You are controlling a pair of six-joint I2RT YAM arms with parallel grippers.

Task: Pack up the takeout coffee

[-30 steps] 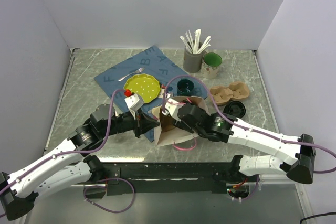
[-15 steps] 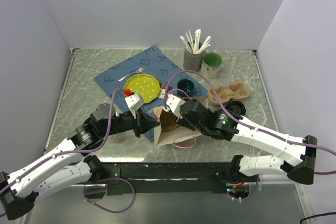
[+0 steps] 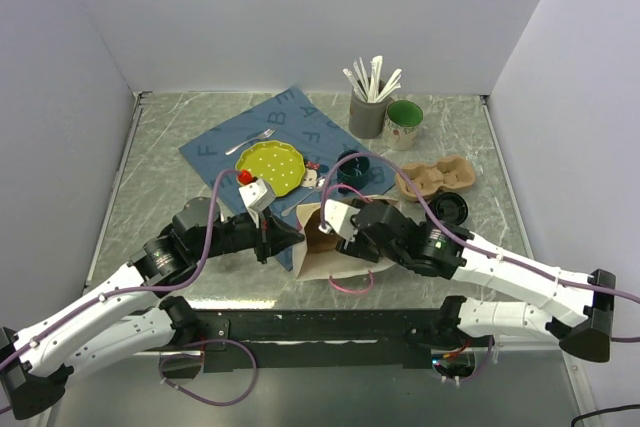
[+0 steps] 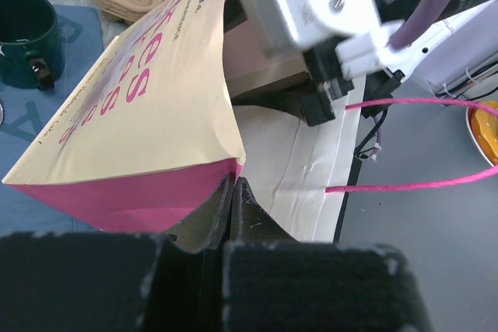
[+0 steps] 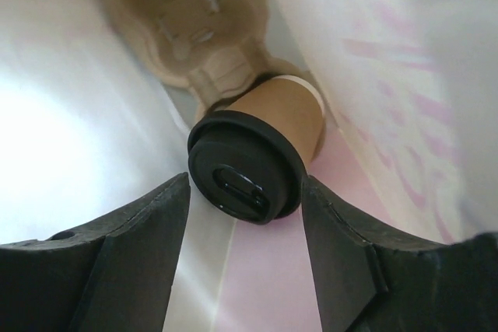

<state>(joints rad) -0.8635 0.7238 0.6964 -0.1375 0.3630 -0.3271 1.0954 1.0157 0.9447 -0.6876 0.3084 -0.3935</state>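
Pinches the edge of the paper bag (image 4: pixel 132 114) with the left gripper (image 4: pixel 233 204), fingers pressed tight together on the paper. Holds that bag upright on the table (image 3: pixel 160 157), mouth turned up, with a pink cord handle (image 4: pixel 405 184) trailing at the opening. Reaches into that mouth with the right gripper (image 5: pixel 246 183).

Shows the coffee (image 5: pixel 264 145) inside the bag, tipped over, black lid toward the wrist camera and brown paper body pointing deeper in. Rests it where the pink bottom meets the side wall. Has one finger (image 5: pixel 132 254) on either side of the lid, jaws standing wide. Cannot tell whether clenched on the lid or let go of it. Cannot make out the blurred brown shape behind the cup.

Has, beyond the bag, a blue cloth (image 3: pixel 215 147) bearing a yellow plate (image 3: pixel 270 167), a fork (image 3: pixel 258 135) and a dark green mug (image 3: pixel 352 164). Has, farther right, a cardboard cup tray (image 3: pixel 435 177), a loose black lid (image 3: pixel 447 207), a grey pot of white cutlery (image 3: pixel 368 112) and a pale mug (image 3: pixel 404 123) with a green inside.
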